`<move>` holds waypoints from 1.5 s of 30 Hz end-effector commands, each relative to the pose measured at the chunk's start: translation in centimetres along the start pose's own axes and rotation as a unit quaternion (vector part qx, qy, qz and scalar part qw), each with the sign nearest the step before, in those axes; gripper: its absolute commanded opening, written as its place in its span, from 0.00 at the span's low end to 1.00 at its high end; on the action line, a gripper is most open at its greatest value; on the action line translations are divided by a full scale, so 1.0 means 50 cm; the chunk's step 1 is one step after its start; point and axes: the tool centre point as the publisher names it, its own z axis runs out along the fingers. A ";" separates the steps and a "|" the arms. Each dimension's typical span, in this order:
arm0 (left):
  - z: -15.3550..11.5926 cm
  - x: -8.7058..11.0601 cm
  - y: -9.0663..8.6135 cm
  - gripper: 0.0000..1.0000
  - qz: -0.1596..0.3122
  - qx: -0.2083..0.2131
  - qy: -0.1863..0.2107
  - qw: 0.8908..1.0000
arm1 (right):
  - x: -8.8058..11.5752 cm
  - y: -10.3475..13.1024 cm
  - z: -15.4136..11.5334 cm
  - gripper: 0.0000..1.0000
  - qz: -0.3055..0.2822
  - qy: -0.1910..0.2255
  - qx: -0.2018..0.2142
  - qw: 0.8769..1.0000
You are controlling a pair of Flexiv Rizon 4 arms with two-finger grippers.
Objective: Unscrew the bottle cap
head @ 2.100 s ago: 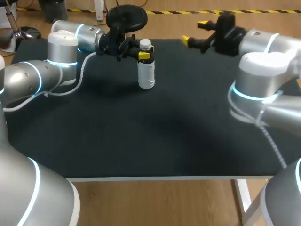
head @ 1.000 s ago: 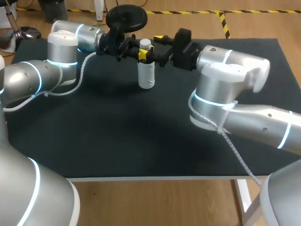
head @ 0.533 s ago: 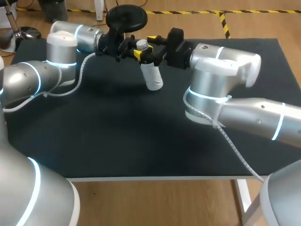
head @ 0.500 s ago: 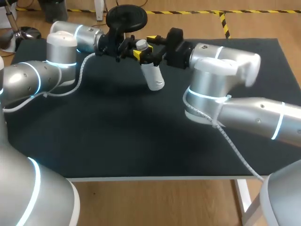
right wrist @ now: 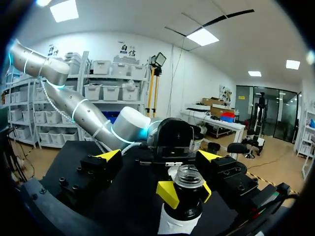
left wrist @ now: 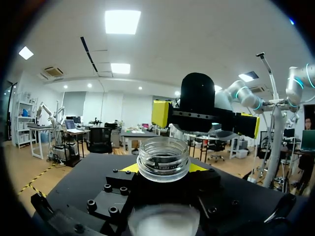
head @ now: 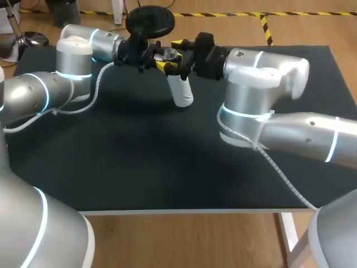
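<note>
At the far side of the tabletop [head: 167,156], the bottle [head: 181,89] is held tilted by the left gripper [left wrist: 163,169], which is clamped on the neck just under the threads. The right gripper [right wrist: 158,156] stands wide open about the mouth and holds nothing. No cap is made out on the threaded mouth. The bottle is judged small, light and thin-walled. The body would likely dent if squeezed, so the stiffer neck is the sound place for a hold.
</note>
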 end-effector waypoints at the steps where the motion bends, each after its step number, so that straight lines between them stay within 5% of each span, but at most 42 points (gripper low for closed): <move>1: 0.002 0.005 -0.004 0.00 0.001 -0.002 -0.003 1.000 | 0.000 0.000 0.013 1.00 0.011 0.001 0.014 1.000; 11: 0.002 0.005 -0.004 0.00 0.001 -0.002 -0.003 1.000 | -0.038 0.027 -0.038 1.00 0.019 -0.016 -0.020 0.999; 21: 0.002 0.005 -0.004 0.00 0.001 -0.002 -0.003 1.000 | -0.164 0.039 -0.167 1.00 0.053 -0.068 -0.045 0.995; 26: 0.002 0.005 -0.004 0.00 0.001 -0.002 -0.003 1.000 | -0.217 0.024 -0.217 1.00 0.108 -0.046 -0.050 0.992; 27: 0.002 0.005 -0.004 0.20 0.001 -0.002 -0.003 1.000 | -0.217 0.024 -0.217 1.00 0.108 -0.046 -0.050 0.992; 28: 0.002 0.005 -0.004 0.84 0.001 -0.002 -0.003 1.000 | -0.217 0.024 -0.217 1.00 0.108 -0.046 -0.050 0.992; 29: 0.002 0.005 -0.004 1.00 0.001 -0.002 -0.003 1.000 | -0.217 0.024 -0.217 1.00 0.108 -0.046 -0.050 0.992; 45: 0.002 0.005 -0.004 1.00 0.001 -0.002 -0.003 1.000 | -0.217 0.024 -0.217 1.00 0.108 -0.046 -0.050 0.992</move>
